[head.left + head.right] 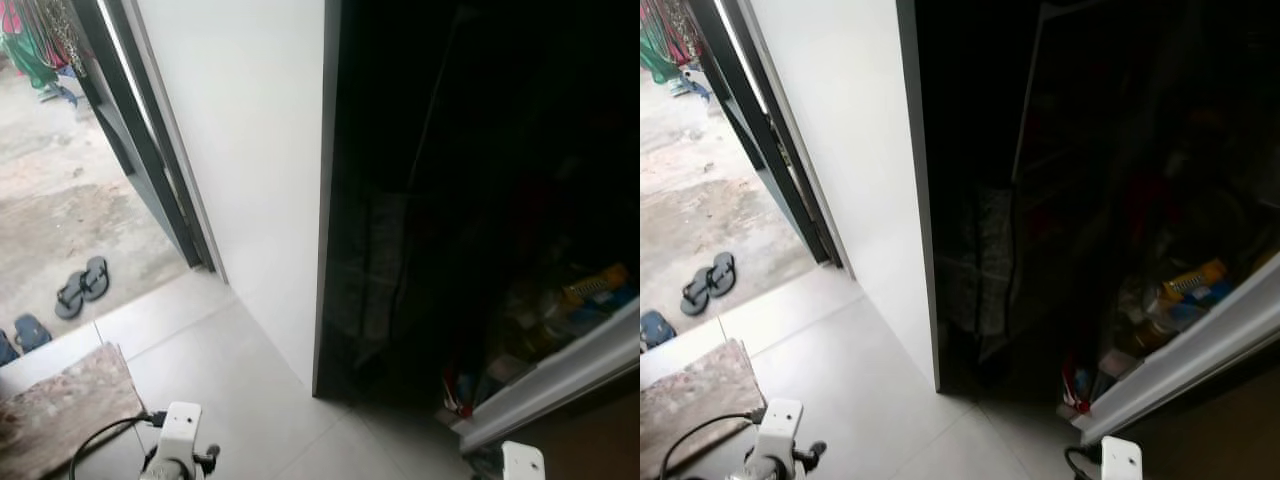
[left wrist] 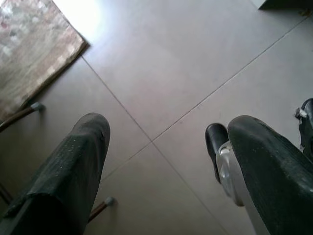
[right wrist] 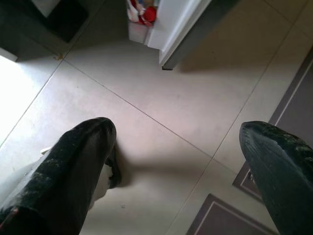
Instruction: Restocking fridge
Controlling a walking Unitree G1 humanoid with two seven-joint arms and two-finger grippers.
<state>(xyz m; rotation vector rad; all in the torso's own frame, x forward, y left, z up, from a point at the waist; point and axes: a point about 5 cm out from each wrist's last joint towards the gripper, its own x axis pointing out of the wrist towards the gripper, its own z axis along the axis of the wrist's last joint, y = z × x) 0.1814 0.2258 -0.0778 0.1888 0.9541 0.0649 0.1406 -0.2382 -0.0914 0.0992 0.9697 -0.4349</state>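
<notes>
Your fridge (image 1: 480,250) stands open ahead and right, nearer your right gripper (image 3: 178,161); both it and the left gripper (image 2: 166,161) hang spread and empty.

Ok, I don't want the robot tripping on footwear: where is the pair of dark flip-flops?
In the head views the flip-flops lie on the rough ground outside the doorway, far on the robot's left, beyond the patterned mat and beside a blue sandal.

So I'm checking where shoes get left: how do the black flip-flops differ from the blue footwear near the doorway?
The black flip-flops lie as a full pair further out on the concrete; the blue footwear sits nearer the mat, partly cut off by the frame edge. They differ in colour, black against blue. Both rest outside the tiled floor.
</notes>
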